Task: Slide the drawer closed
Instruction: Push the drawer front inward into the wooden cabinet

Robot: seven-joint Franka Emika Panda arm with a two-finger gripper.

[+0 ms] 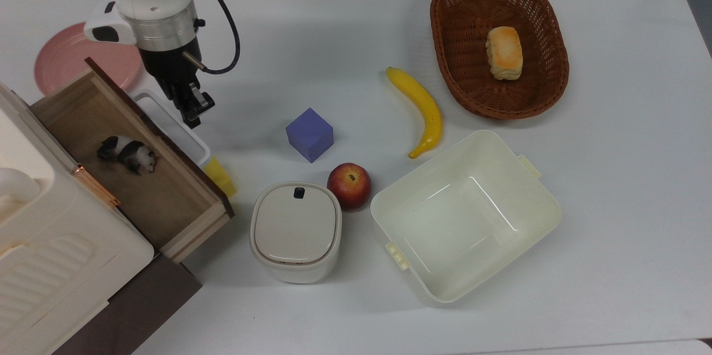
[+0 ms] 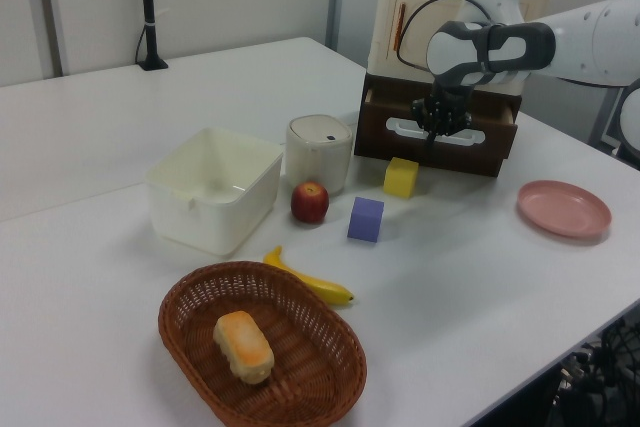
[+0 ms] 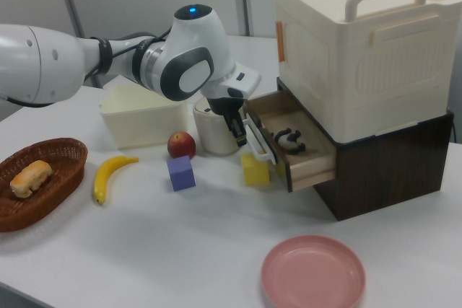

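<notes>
Drawer (image 1: 139, 177): pulled well out of the dark cabinet (image 3: 390, 164) at the top view's left; a small black-and-white toy (image 1: 127, 153) is seen lying inside.
Handle (image 1: 172, 121): a white loop on the dark front panel, facing the table (image 1: 612, 177); judged the natural surface to push on.
Gripper (image 1: 192, 113): placed against the handle's outer side, pointed down; contact is judged likely, since the tip overlaps the loop in the top view and the right view.
Gripper state: closed, with nothing held.
Arm pose: the wrist is held above the drawer's front corner, the forearm reaching in from the top view's upper left.
Neighbours: a yellow block (image 1: 222, 177) sits just beside the front panel; a pink plate (image 1: 61, 54) lies beyond the drawer's far corner.
Progress: the drawer is judged mostly open.
</notes>
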